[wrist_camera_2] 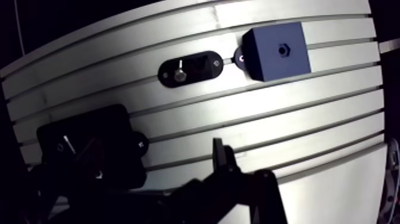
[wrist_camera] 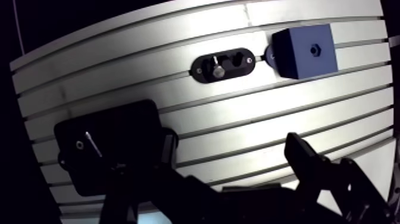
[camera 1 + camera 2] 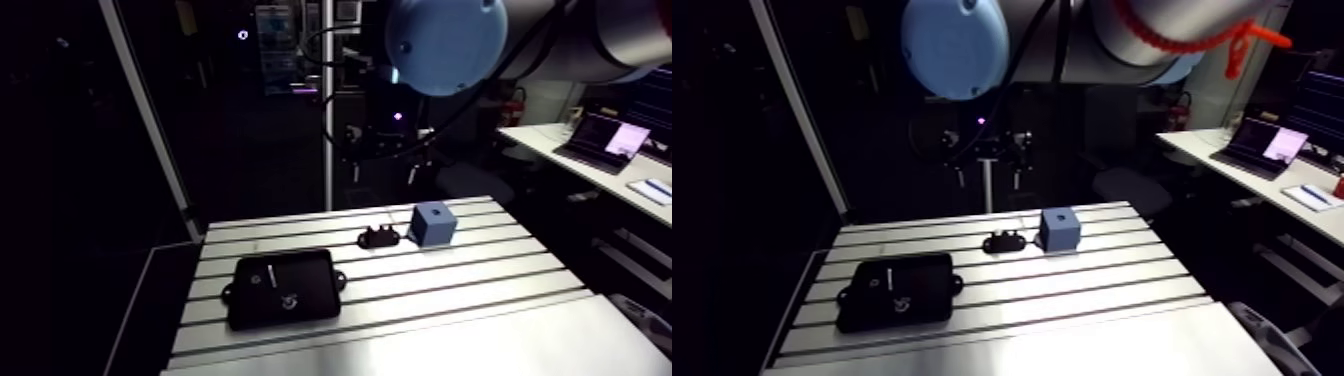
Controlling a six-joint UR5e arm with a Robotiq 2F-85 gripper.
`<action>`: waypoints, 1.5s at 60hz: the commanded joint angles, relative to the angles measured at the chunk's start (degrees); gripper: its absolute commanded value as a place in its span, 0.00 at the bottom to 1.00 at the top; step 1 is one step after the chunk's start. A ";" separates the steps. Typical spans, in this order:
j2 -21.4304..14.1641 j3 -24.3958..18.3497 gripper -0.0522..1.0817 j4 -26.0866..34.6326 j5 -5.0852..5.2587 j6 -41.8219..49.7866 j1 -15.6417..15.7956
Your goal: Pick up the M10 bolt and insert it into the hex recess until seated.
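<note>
The M10 bolt [image 2: 218, 67] rests in the black holder [image 2: 244, 69], its long axis across the holder and its head nearer the gripper [image 2: 235, 161]. The gripper's fingers are spread and hold nothing. Only the wrist view shows the bolt; the arm view shows just the holder beside the blue block [image 3: 433, 224].

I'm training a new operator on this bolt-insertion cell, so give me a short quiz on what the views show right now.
1. True or false: the bolt is already seated in the hex recess of the blue block.
2. The tool is: A) shut on the bolt; B) open and empty; C) shut on the blue block.
3. In the wrist view, which thing on the table lies nearest the tool: the flat black plate, the black holder or the blue block?

Key:
1. False. The bolt stands in the black holder beside the block.
2. B.
3. The flat black plate.
</note>
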 commanded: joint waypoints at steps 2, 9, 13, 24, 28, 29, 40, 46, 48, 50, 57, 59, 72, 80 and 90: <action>1.03 3.96 0.06 -8.52 2.58 3.94 -0.90; 2.54 4.95 0.06 -9.15 2.34 4.95 -0.82; 3.25 5.08 0.06 -10.32 2.24 5.44 -0.89; 5.27 5.08 0.07 -12.91 1.90 5.46 -0.90; 5.83 5.17 0.08 -13.95 1.89 5.39 -0.90; 6.23 5.17 0.09 -14.40 1.82 5.38 -0.90; 7.58 5.17 0.10 -15.59 1.73 5.29 -0.90; 8.38 5.26 0.10 -16.02 1.71 5.29 -0.90; 8.56 5.26 0.10 -16.50 1.71 5.21 -0.90; 8.81 5.34 0.10 -16.88 1.64 5.05 -0.90; 9.28 5.35 0.10 -17.45 1.63 5.02 -0.90; 9.44 5.35 0.10 -17.54 1.63 5.02 -0.90; 10.65 5.44 0.16 -19.27 1.63 4.94 -0.90; 11.29 5.68 0.19 -20.89 1.71 4.76 -0.90; 11.92 5.86 0.22 -21.51 1.23 4.84 -0.90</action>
